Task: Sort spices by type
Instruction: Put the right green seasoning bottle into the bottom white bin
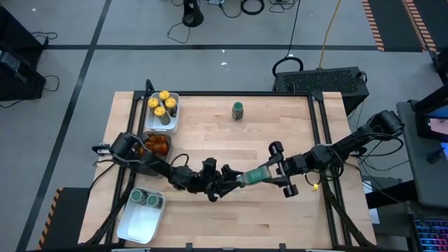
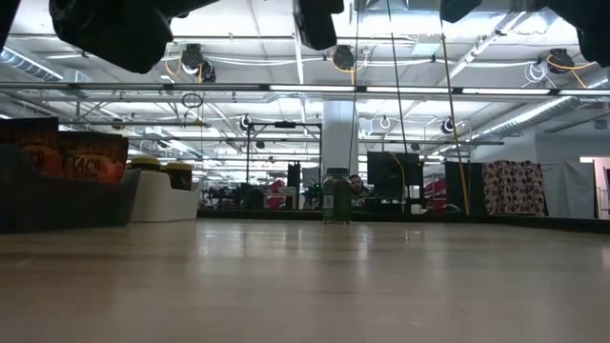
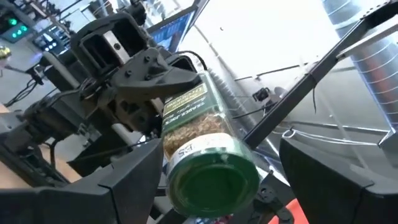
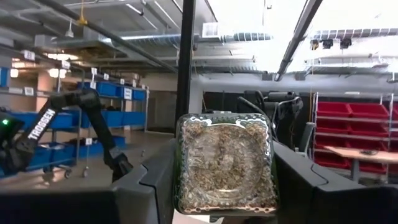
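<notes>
The left gripper (image 1: 225,183) stands spread wide around the green-lidded end of a small clear herb jar (image 1: 253,176) — held lengthwise above the wooden table (image 1: 280,133) — which the right gripper (image 1: 274,170) clasps by its base.

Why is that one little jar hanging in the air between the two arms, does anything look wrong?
Nothing is spilled or broken. The right gripper holds a green-lidded jar sideways above the table, lid end between the left gripper's open fingers. The only stray is another green-lidded jar, standing alone, outside the trays.
</notes>
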Tool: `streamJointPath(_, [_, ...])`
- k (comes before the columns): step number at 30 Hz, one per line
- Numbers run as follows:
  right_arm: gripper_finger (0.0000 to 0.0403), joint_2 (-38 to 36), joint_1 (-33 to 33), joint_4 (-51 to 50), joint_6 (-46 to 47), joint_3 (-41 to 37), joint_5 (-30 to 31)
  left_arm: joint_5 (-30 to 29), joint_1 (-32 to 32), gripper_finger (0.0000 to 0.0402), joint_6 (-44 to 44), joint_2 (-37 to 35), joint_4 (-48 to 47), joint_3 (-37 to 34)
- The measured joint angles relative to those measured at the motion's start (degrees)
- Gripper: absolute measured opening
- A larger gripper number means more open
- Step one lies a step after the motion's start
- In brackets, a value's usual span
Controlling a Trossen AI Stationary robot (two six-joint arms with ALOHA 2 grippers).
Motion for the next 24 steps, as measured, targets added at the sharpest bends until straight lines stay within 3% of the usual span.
streamJointPath(9, [0.0176, 0.0, 0.0, -1.8, -5.4, 0.0, 0.2, -4.1, 0.0, 0.0321, -5.7, 0.0, -3.3, 0.3])
streamJointPath(24, [0.0176, 0.0, 0.0, -4.9, -11.2, 0.0, 2.9, -5.7, 1.7, 0.0321, -9.0, 0.0, -7.1, 0.3])
